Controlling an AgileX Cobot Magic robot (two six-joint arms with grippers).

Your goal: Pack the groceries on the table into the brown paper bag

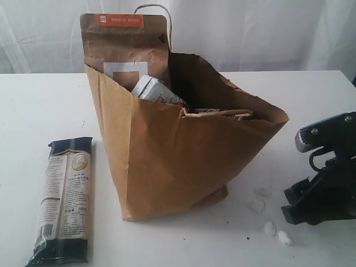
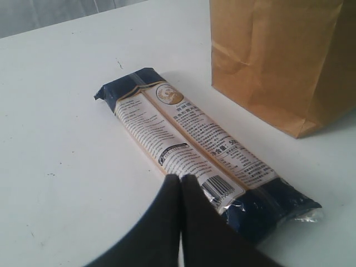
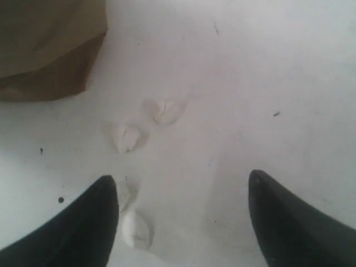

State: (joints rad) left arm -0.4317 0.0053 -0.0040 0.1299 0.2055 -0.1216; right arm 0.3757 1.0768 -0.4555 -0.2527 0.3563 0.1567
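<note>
Lying flat on the counter (image 1: pixel 33 111), the noodle pkt (image 2: pixel 194 150) is sitting just ahead of the left fingers (image 2: pixel 173 194), label side up, barcode end nearest the tips. Left fingers are pressing shut against each other w/ nothing between them. Can't tell whether the tips are touching the wrapper or hanging just over it.

Brown paper bag (image 1: pixel 167 161) is standing upright, farther out from the left fingers than the pkt. It is near the pkt's far end but not touching it. Mouth is gaping open and the sides are creasing.

Brown pouch (image 1: pixel 125 47) w/ orange label strip is sticking up above the bag's rim at the back. White-red packet (image 1: pixel 156 89) is poking out just in front of it. Other contents are sitting too deep to ID. Both items are well apart from either set of fingers.

Right fingers (image 3: pixel 83 228) are standing wide apart, gripping nothing, pointing down at bare counter. The bag's bottom corner is lying ahead of them, clearly apart. Small white lumps (image 3: pixel 127 137) are lying on the counter betw. these fingers and that corner, one more just beside one fingertip.
</note>
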